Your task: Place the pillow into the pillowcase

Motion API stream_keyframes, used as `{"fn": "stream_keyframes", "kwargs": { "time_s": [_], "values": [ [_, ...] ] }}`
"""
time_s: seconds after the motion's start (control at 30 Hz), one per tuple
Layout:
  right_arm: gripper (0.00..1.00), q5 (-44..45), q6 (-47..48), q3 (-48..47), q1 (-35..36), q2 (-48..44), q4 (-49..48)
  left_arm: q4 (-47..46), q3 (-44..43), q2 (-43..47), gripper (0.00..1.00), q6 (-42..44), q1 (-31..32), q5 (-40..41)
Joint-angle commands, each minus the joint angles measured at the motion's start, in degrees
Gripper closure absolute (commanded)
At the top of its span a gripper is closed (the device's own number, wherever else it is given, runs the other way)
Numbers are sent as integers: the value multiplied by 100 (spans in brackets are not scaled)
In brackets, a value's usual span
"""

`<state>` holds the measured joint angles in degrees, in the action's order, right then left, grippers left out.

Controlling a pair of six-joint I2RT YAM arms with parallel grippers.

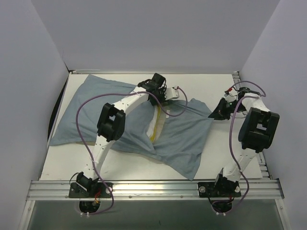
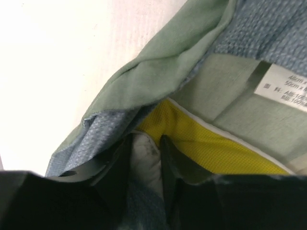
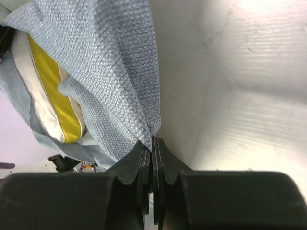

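Pillow (image 3: 53, 96) seemingly mostly inside pillowcase (image 1: 91, 115), lying left of right gripper (image 3: 152, 143), which clamps its loose end; left gripper (image 2: 144, 143) at opening, hold unclear.

pillow (image 1: 154, 127) w/ yellow edge, partly in pillowcase (image 1: 91, 112)

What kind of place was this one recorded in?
Likely a lab robot cell, not a bedroom: plain walls box in a white table, the left arm and right arm are bolted to an aluminium rail, and the only household items are the pillowcase and pillow.
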<state>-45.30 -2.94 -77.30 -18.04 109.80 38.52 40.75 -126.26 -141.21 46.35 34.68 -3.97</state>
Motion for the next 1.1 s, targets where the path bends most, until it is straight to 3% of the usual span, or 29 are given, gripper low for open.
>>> {"fn": "stream_keyframes", "kwargs": {
  "time_s": [0.0,0.07,0.13,0.27,0.4,0.47,0.5,0.53,0.67,0.7,0.8,0.9,1.0,1.07],
  "values": [
    [100,1252,611,-303,-508,-152,999,126,224,207,60,516,-1016,1926],
    [100,1094,453,-417,-246,6,991,256,110,207,46,323,-753,1576],
    [100,760,294,-593,27,129,990,476,206,426,34,69,-384,701],
    [100,733,294,-857,529,191,982,758,391,971,29,-573,179,-400],
    [86,943,153,-1042,434,42,1008,1039,304,1331,28,-1355,329,-938],
    [78,1119,241,-1112,381,-63,1017,1259,128,1542,28,-1882,233,-1254],
    [66,1207,250,-1147,372,-116,1026,1303,84,1613,28,-2075,198,-1534],
    [63,1268,250,-1182,354,-195,1034,1330,58,1692,28,-2469,154,-1685],
    [60,1681,250,-1498,266,-126,1034,1321,40,2149,25,-3394,-40,-2275],
    [54,1708,250,-1742,258,-64,1087,1330,48,2228,25,-3517,-101,-2258],
    [51,1150,250,-2026,345,-37,1236,1330,354,2553,24,-3756,-241,-2214],
    [52,332,102,-1782,801,-300,1254,1313,863,2896,25,-4114,-619,-2275],
    [50,100,-275,-1587,1556,-363,1149,1243,1251,3239,27,-4537,-1173,-2609],
    [41,144,-435,-1499,2021,-336,896,1111,1726,3641,27,-4460,-1384,-2452]
  ]
}}
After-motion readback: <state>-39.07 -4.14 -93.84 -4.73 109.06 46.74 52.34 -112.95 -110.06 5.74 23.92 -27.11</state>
